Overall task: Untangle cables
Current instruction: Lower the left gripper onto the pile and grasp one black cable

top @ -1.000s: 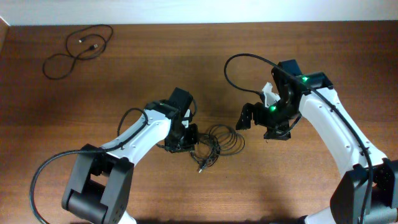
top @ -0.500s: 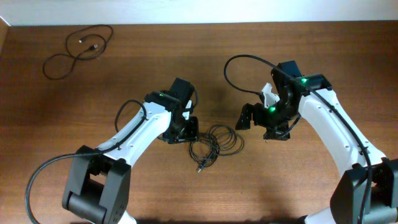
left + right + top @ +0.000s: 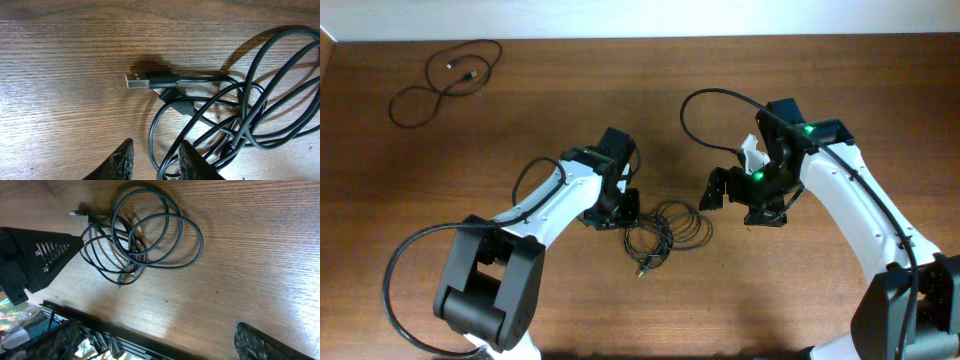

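Note:
A tangle of thin black cables (image 3: 665, 230) lies mid-table, with a plug end (image 3: 642, 270) sticking out toward the front. My left gripper (image 3: 616, 212) sits at the tangle's left edge. In the left wrist view its fingers (image 3: 156, 161) are slightly apart, cable loops (image 3: 240, 125) pass between and beside them, and a USB plug (image 3: 137, 81) lies ahead. My right gripper (image 3: 738, 200) hovers right of the tangle, wide open and empty (image 3: 157, 326), with the tangle (image 3: 145, 235) ahead of it. A separate loose cable (image 3: 440, 82) lies at the back left.
The wooden table (image 3: 520, 120) ends at a pale wall along the back. A thick black robot cable (image 3: 705, 100) arcs above the right arm. Another loops by the left arm's base (image 3: 405, 270).
My left gripper has shifted a little back, from over the tangle's left part to its edge. The tangle and the right arm have barely moved.

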Tool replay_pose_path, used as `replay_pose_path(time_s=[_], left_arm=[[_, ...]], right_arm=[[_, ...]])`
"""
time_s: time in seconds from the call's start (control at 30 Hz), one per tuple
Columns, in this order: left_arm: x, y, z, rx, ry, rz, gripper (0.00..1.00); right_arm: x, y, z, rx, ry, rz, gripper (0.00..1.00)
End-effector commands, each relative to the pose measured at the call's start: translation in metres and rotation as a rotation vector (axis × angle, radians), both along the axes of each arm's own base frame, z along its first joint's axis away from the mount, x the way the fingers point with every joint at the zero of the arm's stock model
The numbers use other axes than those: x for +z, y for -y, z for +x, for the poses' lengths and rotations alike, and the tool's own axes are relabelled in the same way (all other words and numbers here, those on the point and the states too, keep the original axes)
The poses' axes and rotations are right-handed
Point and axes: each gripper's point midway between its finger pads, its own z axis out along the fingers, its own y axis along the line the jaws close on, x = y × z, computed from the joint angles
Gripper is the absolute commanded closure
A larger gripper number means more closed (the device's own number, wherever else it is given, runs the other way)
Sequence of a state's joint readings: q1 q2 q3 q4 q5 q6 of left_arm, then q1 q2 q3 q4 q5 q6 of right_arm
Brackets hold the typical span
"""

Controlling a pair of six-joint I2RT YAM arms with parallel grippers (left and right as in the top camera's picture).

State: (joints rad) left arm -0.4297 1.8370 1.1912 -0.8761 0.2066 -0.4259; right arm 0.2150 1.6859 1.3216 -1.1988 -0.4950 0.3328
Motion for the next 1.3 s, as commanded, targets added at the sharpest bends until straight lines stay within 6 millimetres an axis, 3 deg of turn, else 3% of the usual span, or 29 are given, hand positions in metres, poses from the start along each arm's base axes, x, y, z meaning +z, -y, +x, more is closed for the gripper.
replay_pose_path(time_s=[0.0,0.23,0.47,0.6,0.97,1.27], left_arm=[[-0.004,0.005,-0.010,-0.052,-0.026,-0.001,0.73],[-0.010,-0.010,-0.010,-0.052,-0.018,0.079,0.76],[-0.010,-0.011,-0.011,-0.052,-0.022,0.088,0.83],[-0.005,0.009,-0.025,-0.055,-0.093,-0.034,0.78],[-0.009,-0.008,-0.016,-0.052,-0.046,0.066,0.73],[-0.011,-0.020,-0.005,-0.030,-0.004,0.120,0.77]], right_arm=[[-0.003,0.001,-0.002,0.009,-0.001,-0.010,0.02],[-0.003,0.001,-0.002,0.009,0.000,-0.010,0.02],[-0.003,0.001,-0.003,0.009,-0.003,-0.010,0.02],[-0.003,0.001,-0.002,0.009,0.001,-0.009,0.01],[-0.003,0.001,0.005,0.009,0.034,-0.011,0.02],[-0.005,0.003,0.006,0.008,0.039,-0.028,0.02]])
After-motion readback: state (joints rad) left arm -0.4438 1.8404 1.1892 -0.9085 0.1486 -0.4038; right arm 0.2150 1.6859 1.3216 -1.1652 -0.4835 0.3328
